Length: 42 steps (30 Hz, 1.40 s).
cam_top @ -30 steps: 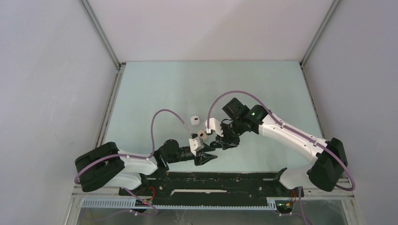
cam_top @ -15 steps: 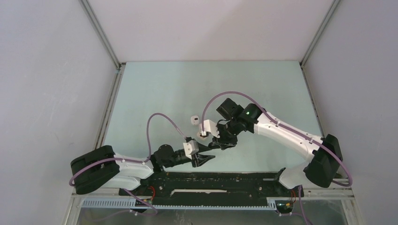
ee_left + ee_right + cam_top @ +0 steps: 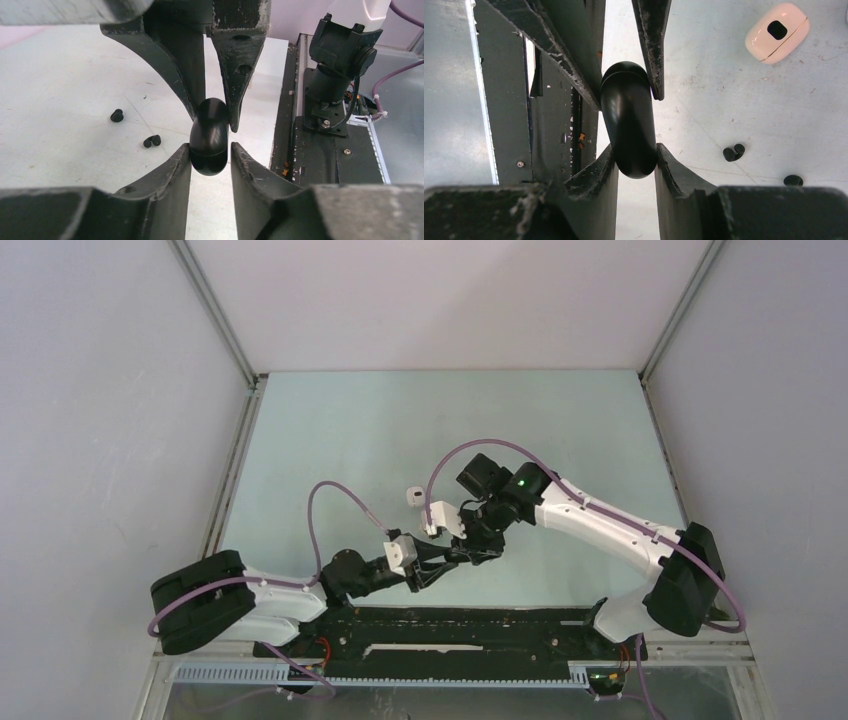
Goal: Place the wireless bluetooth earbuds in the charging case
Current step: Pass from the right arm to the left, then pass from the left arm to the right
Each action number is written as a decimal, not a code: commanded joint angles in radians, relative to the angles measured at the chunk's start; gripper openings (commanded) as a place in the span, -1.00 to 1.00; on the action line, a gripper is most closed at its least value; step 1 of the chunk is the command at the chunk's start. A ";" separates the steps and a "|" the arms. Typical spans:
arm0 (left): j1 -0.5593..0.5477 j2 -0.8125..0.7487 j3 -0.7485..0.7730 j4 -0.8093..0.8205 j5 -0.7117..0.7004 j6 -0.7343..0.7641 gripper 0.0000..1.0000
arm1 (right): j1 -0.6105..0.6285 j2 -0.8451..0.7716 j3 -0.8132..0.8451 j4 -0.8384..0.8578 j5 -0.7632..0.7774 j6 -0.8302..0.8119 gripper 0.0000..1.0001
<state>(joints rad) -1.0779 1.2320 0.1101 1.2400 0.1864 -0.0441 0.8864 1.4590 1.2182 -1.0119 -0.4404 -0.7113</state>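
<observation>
Grasping black case (image 3: 626, 100) from opposite ends: left gripper (image 3: 210, 152) closing on one end, right gripper (image 3: 630, 160) clenched on the other. Holding it above table (image 3: 60, 90). Leaving black earbuds (image 3: 152, 141) loose on table, outside any case. White case (image 3: 777, 32) lying farther off.

A fixed camera looks down from high above the near edge, taking in the whole table (image 3: 330, 430) from afar. The two wrist cameras face each other at very close range. Both show the black charging case (image 3: 210, 135) at frame centre, with loose earbuds (image 3: 152, 141) on the tabletop behind.
</observation>
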 commanded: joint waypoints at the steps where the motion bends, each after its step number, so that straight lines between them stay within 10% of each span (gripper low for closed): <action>1: -0.005 0.014 0.012 0.024 0.013 0.004 -0.27 | 0.005 0.002 0.038 0.005 -0.012 0.006 -0.90; 5: -0.005 0.026 0.031 -0.017 0.023 0.007 -0.53 | 0.005 -0.007 0.038 0.010 -0.007 0.015 -0.81; 10: -0.005 0.021 0.022 0.001 0.022 0.006 -0.74 | -0.073 -0.054 0.038 0.022 -0.160 0.039 -0.16; 17: -0.004 0.037 -0.011 0.136 0.020 -0.043 -0.78 | -0.244 -0.100 0.034 0.025 -0.466 0.051 -0.10; 26: 0.053 0.112 -0.047 0.352 0.074 -0.185 -0.80 | -0.228 -0.070 -0.019 0.040 -0.479 0.049 0.15; 35: 0.065 0.102 -0.050 0.352 0.077 -0.198 -0.80 | -0.184 -0.032 -0.027 0.094 -0.420 0.105 0.18; 42: 0.067 0.106 -0.049 0.351 0.076 -0.197 -0.76 | -0.166 -0.019 -0.027 0.124 -0.360 0.122 -0.45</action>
<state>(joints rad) -1.0180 1.3411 0.0643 1.4944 0.2562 -0.2386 0.7139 1.4414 1.1896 -0.9295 -0.8364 -0.6094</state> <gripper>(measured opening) 0.263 0.351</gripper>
